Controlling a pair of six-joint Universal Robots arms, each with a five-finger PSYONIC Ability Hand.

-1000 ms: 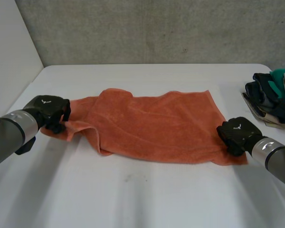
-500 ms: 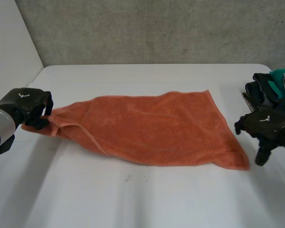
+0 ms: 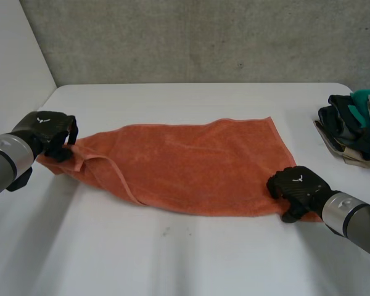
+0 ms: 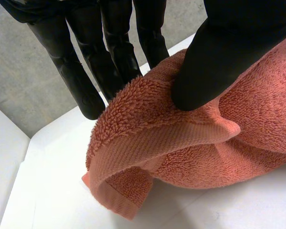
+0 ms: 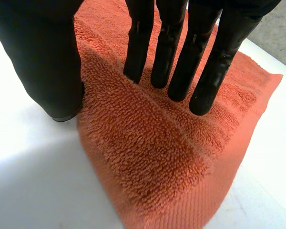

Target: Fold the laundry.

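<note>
Right hand point(image 3: 298, 187): on the near right corner of the towel point(image 3: 197, 165). Its fingers point(image 5: 168, 47) are straight and slightly spread, with the tips pressing the cloth. The thumb is down on the table point(image 3: 172, 259) just beside the towel's edge, grasping nothing.
Towel: orange, lying mostly flat across the middle of the white table, its left end bunched and folded over.
Left hand point(image 3: 48, 131): at the towel's left corner, its thumb point(image 4: 219, 57) pinching raised cloth against the fingers.
Pile of clothes point(image 3: 351, 126): dark and teal, at the table's far right edge, well apart from the towel.
</note>
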